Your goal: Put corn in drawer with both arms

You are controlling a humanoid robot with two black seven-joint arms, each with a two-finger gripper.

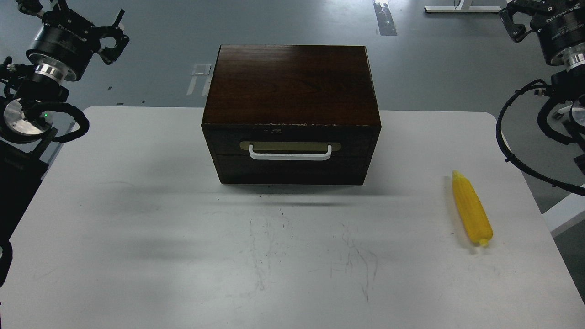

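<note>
The corn [471, 209] lies flat on the white table at the right, its pointed end toward the back. The drawer [291, 160] sits shut in the front of the dark wood box [292, 84] at the table's middle back, white bar handle [290, 155] facing me. My left gripper [118, 37] hangs high at the far left, well clear of the box, fingers spread with nothing between them. My right gripper [513, 20] is at the top right corner, partly cut off by the frame, far above the corn.
The white table [183, 237] spreads wide in front of the box, with faint scuff marks. Its right edge runs close beside the corn. Black cables [507, 137] loop off the right arm beyond that edge. Grey floor lies behind.
</note>
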